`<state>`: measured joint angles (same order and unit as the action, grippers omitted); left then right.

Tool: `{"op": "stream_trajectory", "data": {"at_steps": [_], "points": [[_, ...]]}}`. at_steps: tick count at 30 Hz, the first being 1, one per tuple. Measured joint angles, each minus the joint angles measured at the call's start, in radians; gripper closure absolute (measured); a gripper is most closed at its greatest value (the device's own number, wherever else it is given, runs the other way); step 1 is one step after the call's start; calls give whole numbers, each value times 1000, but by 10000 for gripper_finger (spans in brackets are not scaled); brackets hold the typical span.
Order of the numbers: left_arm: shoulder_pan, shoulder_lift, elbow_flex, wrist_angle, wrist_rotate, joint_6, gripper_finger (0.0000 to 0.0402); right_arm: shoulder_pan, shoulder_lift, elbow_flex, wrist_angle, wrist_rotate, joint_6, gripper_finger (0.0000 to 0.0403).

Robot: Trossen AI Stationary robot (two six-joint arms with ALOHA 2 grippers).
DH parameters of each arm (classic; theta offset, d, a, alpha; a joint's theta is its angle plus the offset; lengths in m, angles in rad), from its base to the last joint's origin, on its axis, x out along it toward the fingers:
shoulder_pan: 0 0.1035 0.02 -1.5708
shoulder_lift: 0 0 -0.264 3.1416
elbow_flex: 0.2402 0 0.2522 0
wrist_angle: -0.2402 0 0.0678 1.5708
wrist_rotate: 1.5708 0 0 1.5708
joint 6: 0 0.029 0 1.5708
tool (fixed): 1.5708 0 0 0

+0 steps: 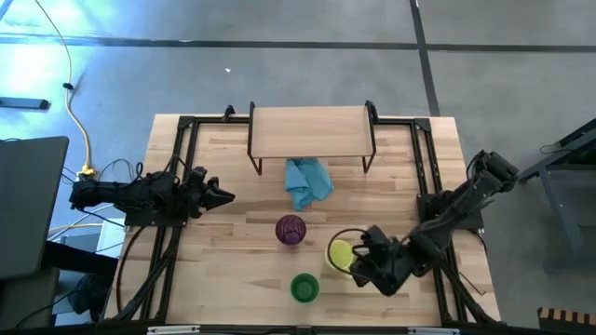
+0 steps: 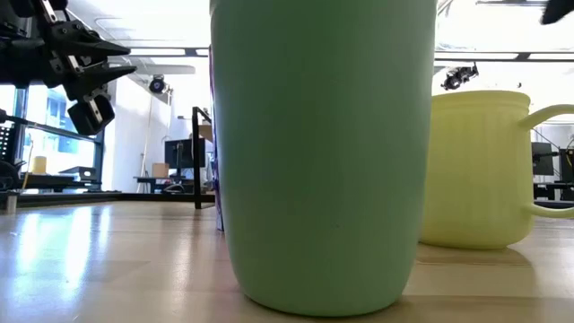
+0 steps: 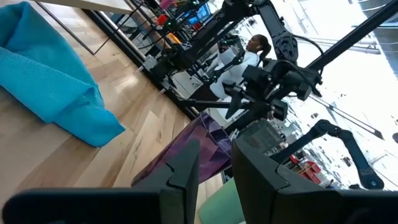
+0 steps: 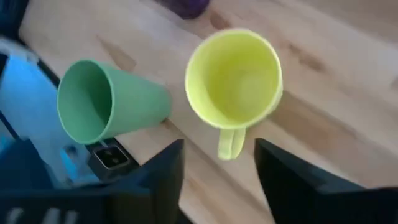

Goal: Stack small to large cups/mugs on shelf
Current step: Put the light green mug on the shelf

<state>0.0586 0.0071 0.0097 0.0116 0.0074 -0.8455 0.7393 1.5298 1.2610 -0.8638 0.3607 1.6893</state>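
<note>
Three cups stand upright on the table's near half. The yellow-green mug (image 1: 340,253) (image 4: 235,78) has its handle (image 4: 230,143) pointing at my right gripper. The green cup (image 1: 304,288) (image 2: 323,152) is nearest the near edge. The purple tumbler (image 1: 291,230) stands farther in. The wooden shelf (image 1: 310,133) is at the far edge with nothing on its board. My right gripper (image 1: 359,260) (image 4: 217,180) hovers open just right of the mug, fingers either side of the handle's line but short of it. My left gripper (image 1: 222,194) (image 2: 112,56) waits open over the table's left side.
A light blue cloth (image 1: 307,181) (image 3: 50,81) lies crumpled on the table just in front of the shelf's black legs (image 1: 253,158). Bare tabletop (image 1: 233,270) lies left of the cups. A person shows in the room beyond the table in the left wrist view.
</note>
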Motion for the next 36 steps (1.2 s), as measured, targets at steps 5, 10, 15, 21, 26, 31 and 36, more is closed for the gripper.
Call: {"op": "stream_trajectory", "data": {"at_steps": [5, 10, 15, 21, 26, 31, 36], "points": [[0, 0, 0, 0, 0, 11, 318, 50, 67, 0, 63, -3, 184, 165], [0, 0, 0, -1, 3, 12, 318, 44, 162, 0, 193, -35, 196, 173], [0, 0, 0, -1, 11, 5, 318, 24, 197, 0, 212, -39, 168, 207], [0, 0, 0, 0, 26, 0, 318, 21, 196, 0, 199, -72, 134, 241], [0, 0, 0, 0, 30, -23, 318, 19, 191, 0, 188, -81, 65, 246], [0, 0, 0, 1, 29, -27, 318, -15, 148, 0, 86, -81, 30, 245], [0, 0, 0, 1, 27, -50, 318, -70, 92, 0, -53, -64, -46, 245]]}}
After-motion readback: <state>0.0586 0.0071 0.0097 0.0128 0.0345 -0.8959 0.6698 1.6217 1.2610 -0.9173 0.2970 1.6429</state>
